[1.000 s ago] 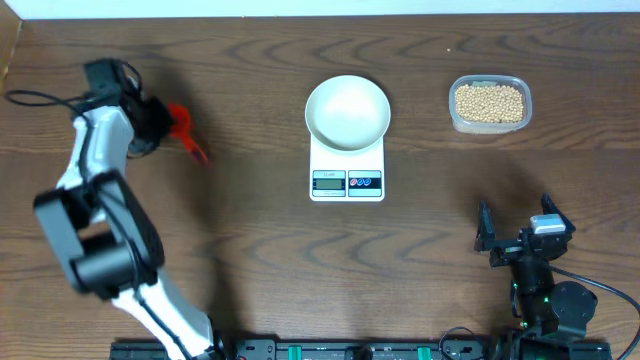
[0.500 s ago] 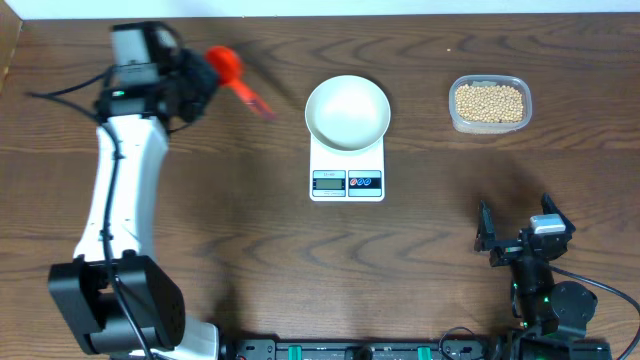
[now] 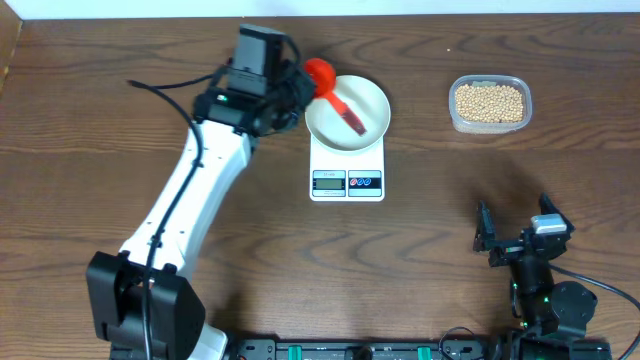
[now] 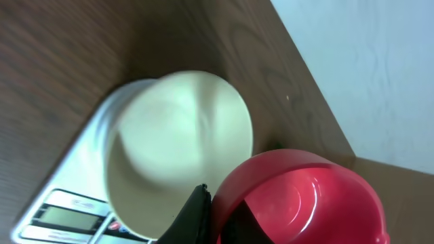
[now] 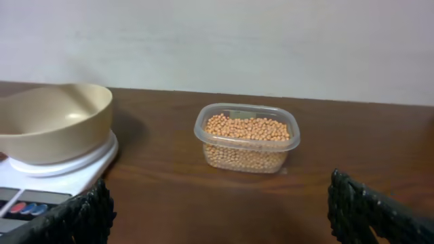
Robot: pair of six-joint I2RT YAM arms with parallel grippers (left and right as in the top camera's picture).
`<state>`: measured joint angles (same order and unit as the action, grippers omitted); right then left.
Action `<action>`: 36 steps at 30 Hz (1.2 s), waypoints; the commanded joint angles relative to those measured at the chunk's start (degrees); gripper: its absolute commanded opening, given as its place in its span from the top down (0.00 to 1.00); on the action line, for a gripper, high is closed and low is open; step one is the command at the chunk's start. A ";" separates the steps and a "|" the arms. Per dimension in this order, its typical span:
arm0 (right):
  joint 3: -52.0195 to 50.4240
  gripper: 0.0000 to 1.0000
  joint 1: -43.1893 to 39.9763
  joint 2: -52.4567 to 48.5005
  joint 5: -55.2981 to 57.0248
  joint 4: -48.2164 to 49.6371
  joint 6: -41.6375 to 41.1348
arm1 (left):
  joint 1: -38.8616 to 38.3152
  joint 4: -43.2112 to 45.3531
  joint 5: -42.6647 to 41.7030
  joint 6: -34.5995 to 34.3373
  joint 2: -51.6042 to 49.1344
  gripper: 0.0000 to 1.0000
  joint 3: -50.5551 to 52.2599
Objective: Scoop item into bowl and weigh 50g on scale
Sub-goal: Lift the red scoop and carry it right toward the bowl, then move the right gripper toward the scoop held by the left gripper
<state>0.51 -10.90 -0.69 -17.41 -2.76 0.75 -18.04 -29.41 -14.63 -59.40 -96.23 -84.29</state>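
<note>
The item, a heap of small round tan beans (image 3: 489,102), sits in a clear plastic tub (image 3: 490,129) at the far right of the table, well apart from the scale. I judge the beans hard, smooth and light: they roll and bounce, so pinching them is pointless, and they need to be dug up from below with a scoop, then tipped slowly. The tub looks thin and light and may slide if pushed; I would steady it by its rim. In the middle of the table the white bowl (image 3: 330,115) rests on the white scale (image 3: 347,160) and looks empty. The left gripper (image 3: 295,85) is clamped on a red scoop (image 3: 320,72), apparently near its cup, which hangs at the bowl's far-left rim with the handle reaching out over the bowl. The wrist view shows the cup empty. The right gripper (image 3: 518,228) rests near the front right edge, fingers spread wide, holding nothing, facing the tub.
</note>
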 commanded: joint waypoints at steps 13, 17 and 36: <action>7.39 0.01 0.44 -7.08 -13.81 4.26 -16.39 | -3.65 4.70 5.07 -2.25 0.39 0.93 -0.33; 14.84 0.01 0.44 -16.85 -17.75 4.04 -16.37 | -3.65 4.74 5.09 -2.23 0.39 0.93 -0.33; 45.33 0.01 0.46 -68.63 -41.00 3.17 -16.63 | -3.63 5.38 5.07 -2.47 0.39 0.93 -0.33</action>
<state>42.39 -10.87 -65.63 -52.05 0.40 -15.09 -21.54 -24.18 -10.33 -61.54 -96.23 -84.29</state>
